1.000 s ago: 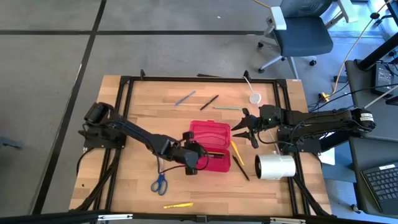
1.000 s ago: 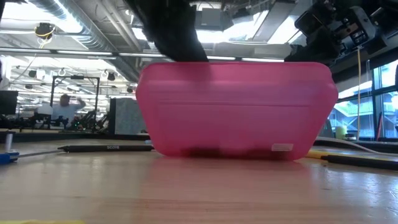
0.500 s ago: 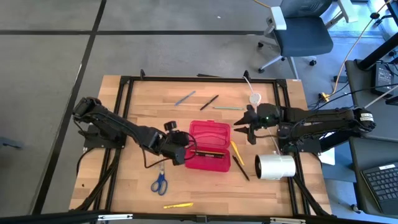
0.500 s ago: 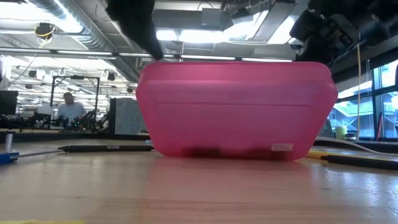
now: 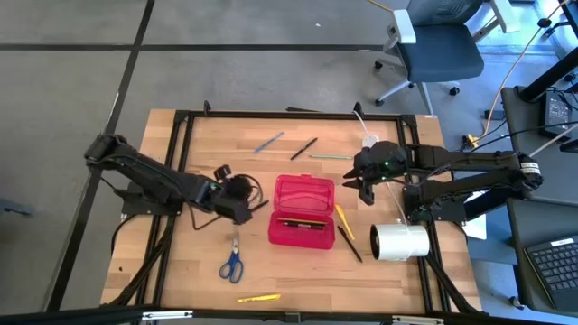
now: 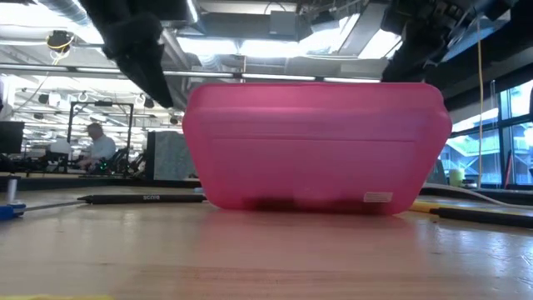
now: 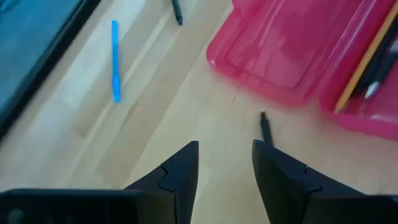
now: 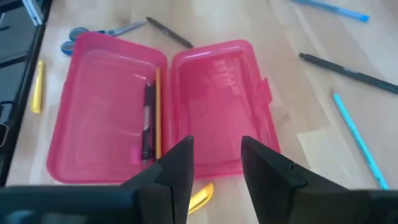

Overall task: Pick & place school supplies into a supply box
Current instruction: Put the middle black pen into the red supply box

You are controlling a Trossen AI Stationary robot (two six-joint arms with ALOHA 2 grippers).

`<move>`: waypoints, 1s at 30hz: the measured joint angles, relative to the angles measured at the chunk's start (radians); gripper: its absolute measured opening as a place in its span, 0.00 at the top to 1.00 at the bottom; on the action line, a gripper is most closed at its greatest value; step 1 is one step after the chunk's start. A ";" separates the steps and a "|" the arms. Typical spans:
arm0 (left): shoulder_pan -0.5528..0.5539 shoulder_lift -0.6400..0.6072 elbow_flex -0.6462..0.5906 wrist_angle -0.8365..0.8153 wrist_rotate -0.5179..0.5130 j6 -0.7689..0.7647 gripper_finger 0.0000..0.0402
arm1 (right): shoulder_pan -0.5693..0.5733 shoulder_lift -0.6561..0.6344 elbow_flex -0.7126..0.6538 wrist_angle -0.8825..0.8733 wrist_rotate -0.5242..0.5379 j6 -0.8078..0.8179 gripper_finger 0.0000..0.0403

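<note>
The red supply box lies open at mid-table, with a yellow pencil and a black pen in its tray. My left gripper hovers open just left of the box, and nothing sits between its fingers. My right gripper hangs open above the table off the box's far right corner, also empty. Blue-handled scissors and a yellow marker lie near the front left. Three pens, blue, black and teal, lie beyond the box.
A big white roll stands at the right front and a small white disc at the far right. A yellow marker and a black pen lie beside the box's right side. Another black pen lies left of it.
My left gripper has drawn back from over the box's near left corner toward the table's left edge, rolling as it went, and has stayed open. My right gripper has risen a little and tipped, still open. The box and its contents have kept still.
</note>
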 joint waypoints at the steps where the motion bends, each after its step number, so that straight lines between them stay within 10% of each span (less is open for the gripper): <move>1: 0.000 -0.029 -0.042 0.051 0.001 -0.001 0.64 | 0.000 0.000 0.000 -0.001 -0.008 -0.001 0.66; 13: 0.001 -0.106 -0.333 0.481 0.048 0.033 0.64 | 0.000 0.003 0.000 0.001 -0.009 0.004 0.66; 30: 0.081 0.137 -0.347 0.690 0.220 0.074 0.64 | 0.000 0.004 0.000 0.022 0.025 0.000 0.66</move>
